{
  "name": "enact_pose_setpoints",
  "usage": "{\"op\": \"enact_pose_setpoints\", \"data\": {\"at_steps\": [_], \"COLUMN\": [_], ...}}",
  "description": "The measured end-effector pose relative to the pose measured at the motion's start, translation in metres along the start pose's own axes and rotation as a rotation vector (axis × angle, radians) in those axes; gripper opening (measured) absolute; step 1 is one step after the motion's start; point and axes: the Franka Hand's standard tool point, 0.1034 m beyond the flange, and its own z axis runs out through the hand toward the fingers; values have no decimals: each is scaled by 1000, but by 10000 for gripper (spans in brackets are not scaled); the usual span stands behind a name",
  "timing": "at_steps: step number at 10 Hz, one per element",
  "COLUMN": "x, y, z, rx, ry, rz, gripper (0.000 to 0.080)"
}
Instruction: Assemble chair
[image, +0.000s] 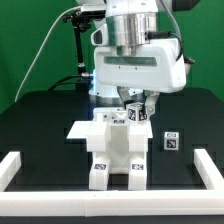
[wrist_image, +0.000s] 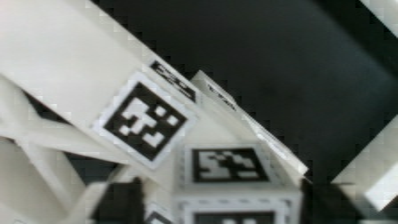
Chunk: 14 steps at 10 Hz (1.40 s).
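gripper (image: 137, 110) sat low over the chair (image: 115, 152), couldn't tell if its jaws gripped or cleared the tagged piece (wrist_image: 228, 165), so lifting could've yanked it loose.

Blurred, close white chair pieces (wrist_image: 63, 100) run slantwise across the view. A large square black-and-white tag (wrist_image: 146, 120) sits on one tilted face, with a second tag (wrist_image: 228, 163) just beside it on a neighbouring face. Black tabletop (wrist_image: 302, 60) lies behind.

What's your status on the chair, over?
Gripper low over chair, grip unclear. Chair partly assembled, mid-table. One loose tagged piece at the exterior view's right, apart from it.
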Motion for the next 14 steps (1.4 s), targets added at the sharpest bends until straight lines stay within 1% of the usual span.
{"op": "enact_pose_setpoints", "data": {"at_steps": [1, 2, 3, 4, 6, 9, 10, 11, 12, 14], "x": [0, 1, 2, 1, 0, 1, -1, 0, -1, 0], "y": [0, -2, -3, -3, -2, -1, -3, -3, -3, -3], "z": [0, -1, -2, -2, -4, -2, -1, 0, 0, 0], "rx": [-2, -2, -1, -1, 2, -7, -25, -31, -25, -26], "ry": [1, 3, 4, 3, 5, 5, 8, 8, 7, 8], "rz": [-39, -215, -403, -551, -712, -924, -1140, -1327, -1243, -1245], "gripper": [502, 616, 616, 644, 648, 649, 649, 649, 649, 390]}}
